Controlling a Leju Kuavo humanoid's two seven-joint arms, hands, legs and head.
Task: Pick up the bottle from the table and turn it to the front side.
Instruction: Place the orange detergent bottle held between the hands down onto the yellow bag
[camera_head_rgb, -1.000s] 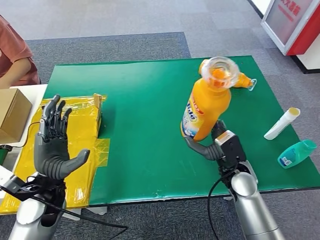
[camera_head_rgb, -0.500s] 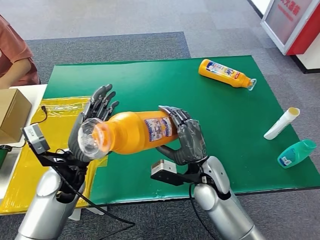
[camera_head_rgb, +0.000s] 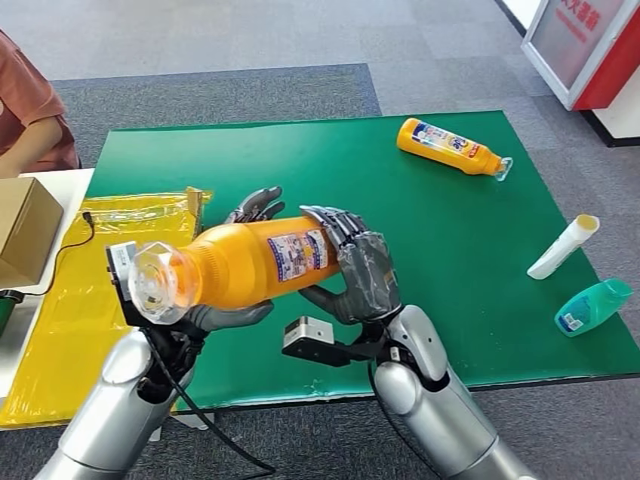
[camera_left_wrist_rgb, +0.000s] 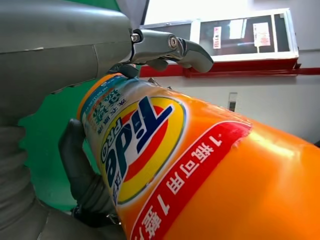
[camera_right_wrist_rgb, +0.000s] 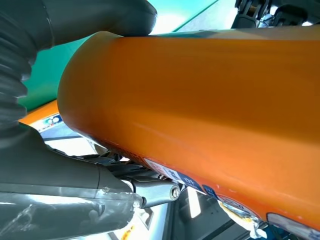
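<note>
Bottle (camera_head_rgb: 241, 262) shifted left | right hand's fingers (camera_head_rgb: 343, 228) grasp it | green mat (camera_head_rgb: 302, 160), grey carpet (camera_head_rgb: 226, 95)

orange Tide bottle (camera_head_rgb: 249, 264) lying sideways in the air above the green mat's near edge; clear cap pointing left; label up

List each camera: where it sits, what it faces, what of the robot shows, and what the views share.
Head view: high on the body, looking down on the green table; both silver arms, left hand open and right hand holding the orange bottle.
Left wrist view: behind the left hand, facing the bottle's label side.
Right wrist view: behind the right hand, facing the bottle's plain side.
All three views share the bottle.
</note>
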